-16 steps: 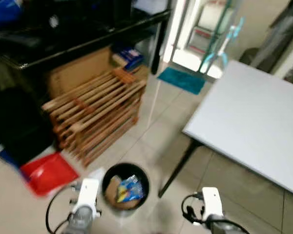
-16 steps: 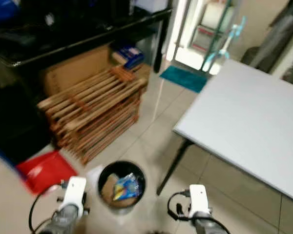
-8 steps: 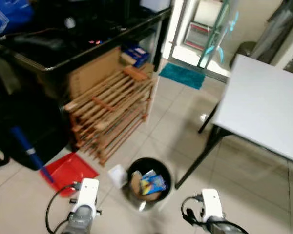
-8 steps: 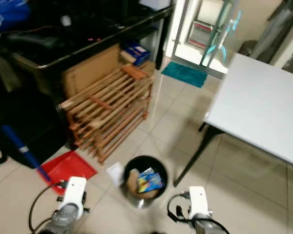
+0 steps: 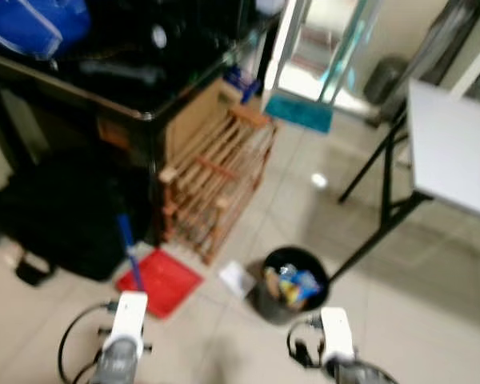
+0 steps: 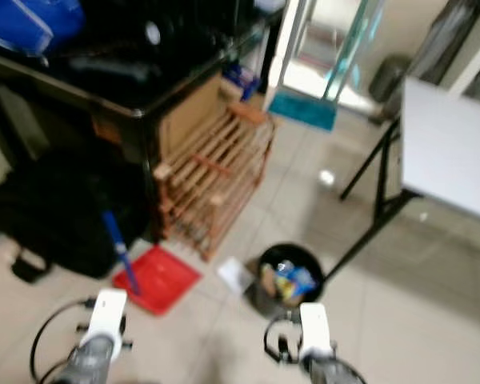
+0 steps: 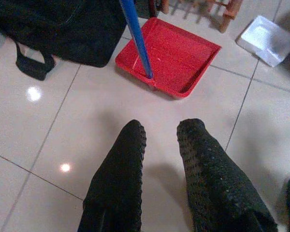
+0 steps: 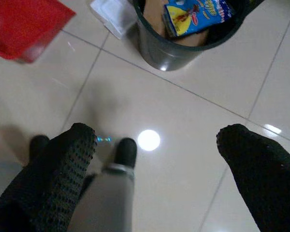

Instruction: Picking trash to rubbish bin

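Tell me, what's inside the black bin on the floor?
The black bin holds a blue and yellow snack packet lying on top, with a brown piece like cardboard beside it. Whatever lies deeper is covered by these.

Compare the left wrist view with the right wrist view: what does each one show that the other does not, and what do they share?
Left wrist view alone: the blue handle standing in the red dustpan, the black bag, and the left pincer, slightly open. Right wrist view alone: the black bin with a blue snack packet inside, and the right pincer, wide open. Shared: the dustpan, the white piece of trash on the tiled floor.
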{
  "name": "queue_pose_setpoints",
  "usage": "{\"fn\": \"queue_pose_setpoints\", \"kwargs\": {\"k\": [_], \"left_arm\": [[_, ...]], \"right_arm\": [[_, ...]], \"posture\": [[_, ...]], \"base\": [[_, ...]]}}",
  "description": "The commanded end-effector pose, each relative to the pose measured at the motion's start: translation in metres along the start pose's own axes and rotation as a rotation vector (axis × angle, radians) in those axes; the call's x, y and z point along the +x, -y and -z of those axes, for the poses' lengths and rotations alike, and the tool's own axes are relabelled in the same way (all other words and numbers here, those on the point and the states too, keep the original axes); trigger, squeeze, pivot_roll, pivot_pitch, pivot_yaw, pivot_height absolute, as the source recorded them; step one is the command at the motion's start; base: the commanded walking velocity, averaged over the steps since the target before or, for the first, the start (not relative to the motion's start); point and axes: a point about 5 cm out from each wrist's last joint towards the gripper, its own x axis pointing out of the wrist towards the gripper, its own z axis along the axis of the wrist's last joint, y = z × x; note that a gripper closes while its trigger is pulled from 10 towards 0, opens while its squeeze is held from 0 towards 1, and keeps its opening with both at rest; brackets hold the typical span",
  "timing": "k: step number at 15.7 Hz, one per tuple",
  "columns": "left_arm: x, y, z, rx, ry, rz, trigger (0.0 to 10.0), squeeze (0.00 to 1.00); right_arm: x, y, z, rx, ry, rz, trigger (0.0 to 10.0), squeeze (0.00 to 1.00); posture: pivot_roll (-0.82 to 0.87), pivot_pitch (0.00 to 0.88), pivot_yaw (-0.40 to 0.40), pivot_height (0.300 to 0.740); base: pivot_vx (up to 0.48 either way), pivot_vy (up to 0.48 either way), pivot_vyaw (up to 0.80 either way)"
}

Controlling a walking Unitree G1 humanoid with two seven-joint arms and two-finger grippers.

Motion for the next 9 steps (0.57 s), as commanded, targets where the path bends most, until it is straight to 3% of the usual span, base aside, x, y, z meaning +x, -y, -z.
{"fn": "queue_pose_setpoints", "kwargs": {"k": [1,6,9], "left_arm": [[-0.0007,0.0123,-0.0019,0.038,0.004,0.030,10.0,0.00],[-0.0007,0.0109,-0.0007,0.042,-0.006,0.023,10.0,0.00],[-0.0009,0.0114,0.0003,0.041,-0.010,0.024,10.0,0.00]], "right_arm": [[-0.0024,0.0137,0.0046,0.004,-0.015,0.039,10.0,0.00],[-0.0020,0.0139,0.0001,0.018,0.009,0.041,10.0,0.00],[-0.0020,0.0136,0.0008,0.015,0.002,0.039,10.0,0.00]], "posture": [[-0.03,0.065,-0.134,0.740],[-0.03,0.064,-0.133,0.740],[-0.03,0.065,-0.133,0.740]], "base": [[0.000,0.000,0.00],[0.000,-0.401,0.00],[0.000,-0.442,-0.75]]}}
